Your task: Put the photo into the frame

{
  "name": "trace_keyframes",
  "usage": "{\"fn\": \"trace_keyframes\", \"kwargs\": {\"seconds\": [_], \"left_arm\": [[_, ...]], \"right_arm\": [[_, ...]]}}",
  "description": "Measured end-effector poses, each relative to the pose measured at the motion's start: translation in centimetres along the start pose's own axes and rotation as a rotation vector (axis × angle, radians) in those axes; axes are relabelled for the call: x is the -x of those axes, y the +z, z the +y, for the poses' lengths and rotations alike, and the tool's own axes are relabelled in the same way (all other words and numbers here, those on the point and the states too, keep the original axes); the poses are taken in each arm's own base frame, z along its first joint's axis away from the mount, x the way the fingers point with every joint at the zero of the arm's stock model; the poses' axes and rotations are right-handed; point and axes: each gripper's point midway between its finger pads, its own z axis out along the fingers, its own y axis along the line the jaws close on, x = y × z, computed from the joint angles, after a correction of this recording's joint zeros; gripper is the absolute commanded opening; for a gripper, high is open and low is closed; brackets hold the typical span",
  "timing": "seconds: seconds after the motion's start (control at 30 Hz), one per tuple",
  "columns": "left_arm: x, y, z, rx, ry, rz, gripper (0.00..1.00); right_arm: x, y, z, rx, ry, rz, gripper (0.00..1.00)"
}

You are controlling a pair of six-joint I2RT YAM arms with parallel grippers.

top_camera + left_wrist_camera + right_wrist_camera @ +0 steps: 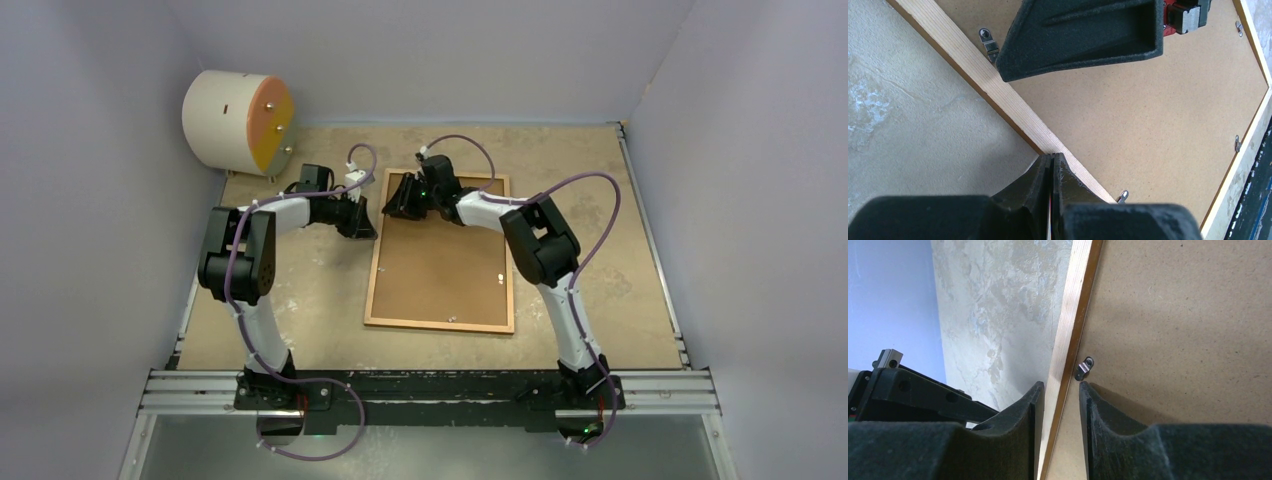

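Note:
The frame (372,280) lies face down on the table, its brown back (440,260) up. The photo is out of view. My left gripper (368,222) is shut, its tips (1052,156) over the pale wooden left rail (973,65), near the frame's far left corner. My right gripper (393,200) is open; its tips (1060,385) straddle the same rail (1075,305), one finger outside it, the other over the back beside a metal clip (1084,368). The right gripper's finger (1083,35) shows in the left wrist view.
A cream-and-orange cylinder (238,122) stands at the back left corner. Small metal clips (988,42) (1237,142) sit along the edges of the frame's back. Grey walls close in the table on three sides. The left gripper's body (923,395) is close beside the right fingers.

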Motion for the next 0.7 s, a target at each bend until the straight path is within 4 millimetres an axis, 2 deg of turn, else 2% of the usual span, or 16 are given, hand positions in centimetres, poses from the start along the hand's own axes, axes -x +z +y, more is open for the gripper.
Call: {"fn": "trace_keyframes", "kwargs": {"seconds": [0.7], "left_arm": [[-0.01, 0.00, 0.01, 0.000, 0.004, 0.000, 0.00]], "right_arm": [[0.28, 0.70, 0.17, 0.014, 0.025, 0.000, 0.30]]}}
